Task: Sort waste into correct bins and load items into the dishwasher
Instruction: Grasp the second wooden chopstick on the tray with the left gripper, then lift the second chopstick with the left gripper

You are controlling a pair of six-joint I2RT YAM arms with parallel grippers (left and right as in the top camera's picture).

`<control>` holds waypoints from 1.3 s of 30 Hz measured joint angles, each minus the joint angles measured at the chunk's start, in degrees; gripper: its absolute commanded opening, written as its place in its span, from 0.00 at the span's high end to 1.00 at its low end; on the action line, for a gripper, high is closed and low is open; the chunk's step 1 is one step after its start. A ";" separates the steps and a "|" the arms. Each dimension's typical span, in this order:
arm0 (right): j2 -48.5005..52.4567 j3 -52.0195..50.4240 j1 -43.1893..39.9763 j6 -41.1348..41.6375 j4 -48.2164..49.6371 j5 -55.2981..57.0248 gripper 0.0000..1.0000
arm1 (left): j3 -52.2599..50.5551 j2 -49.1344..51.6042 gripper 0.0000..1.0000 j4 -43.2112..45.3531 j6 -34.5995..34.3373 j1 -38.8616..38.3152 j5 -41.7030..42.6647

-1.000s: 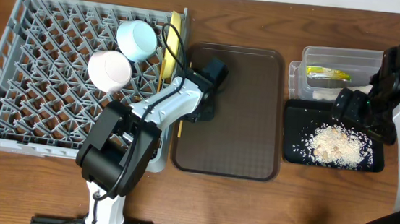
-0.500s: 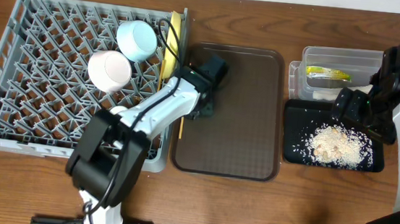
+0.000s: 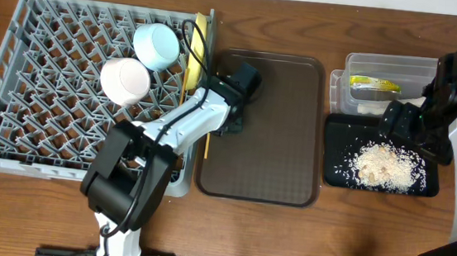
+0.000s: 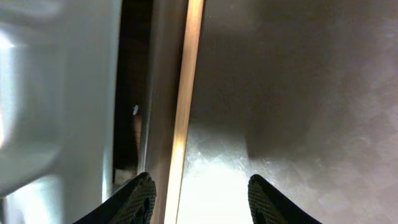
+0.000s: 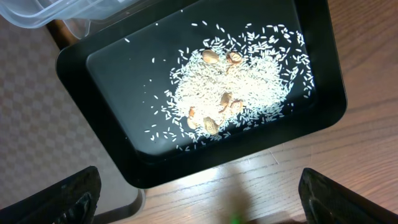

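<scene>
A wooden chopstick (image 4: pixel 183 112) lies along the left rim of the brown tray (image 3: pixel 267 160), next to the grey dish rack (image 3: pixel 15 101). My left gripper (image 4: pixel 202 199) is open low over the tray, and the chopstick runs between its fingers near the left one; in the overhead view the gripper (image 3: pixel 230 126) sits at the tray's left edge. The rack holds a light-blue bowl (image 3: pixel 156 45), a white bowl (image 3: pixel 125 80) and a yellow plate (image 3: pixel 197 51) on edge. My right gripper (image 5: pixel 199 208) is open and empty above the black tray (image 3: pixel 331 158) of rice scraps (image 5: pixel 236 87).
The clear tub (image 3: pixel 420 72) behind the black tray holds the green-and-yellow wrapper (image 3: pixel 373 84) and the white napkin (image 3: pixel 369 108). The rack's grey wall (image 4: pixel 56 93) stands close to the left of my left gripper. Bare wood lies in front of the black tray.
The left arm's elbow has shifted slightly while its gripper stays at the tray's left edge. The right arm has not moved.
</scene>
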 measured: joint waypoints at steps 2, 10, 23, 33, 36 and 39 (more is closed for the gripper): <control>0.00 0.00 0.00 0.00 0.00 0.00 0.01 | 0.00 0.76 0.48 0.00 0.00 0.00 0.02; 0.00 0.00 0.00 0.02 0.00 0.00 0.01 | 0.00 2.36 0.48 0.24 -0.02 -0.02 0.83; 0.00 0.00 0.00 0.00 -0.13 0.00 0.01 | 0.00 2.36 0.48 0.26 -0.22 -0.66 2.12; 0.00 0.00 0.00 0.00 -0.15 0.00 0.01 | 0.00 2.38 0.53 0.37 0.09 -4.90 2.97; 0.00 0.00 0.00 0.00 -0.13 0.00 0.01 | 0.00 2.38 0.53 0.44 0.20 -5.11 3.06; 0.00 0.00 0.00 0.00 -0.15 0.00 0.01 | 0.00 2.38 0.53 0.57 0.22 -4.83 3.34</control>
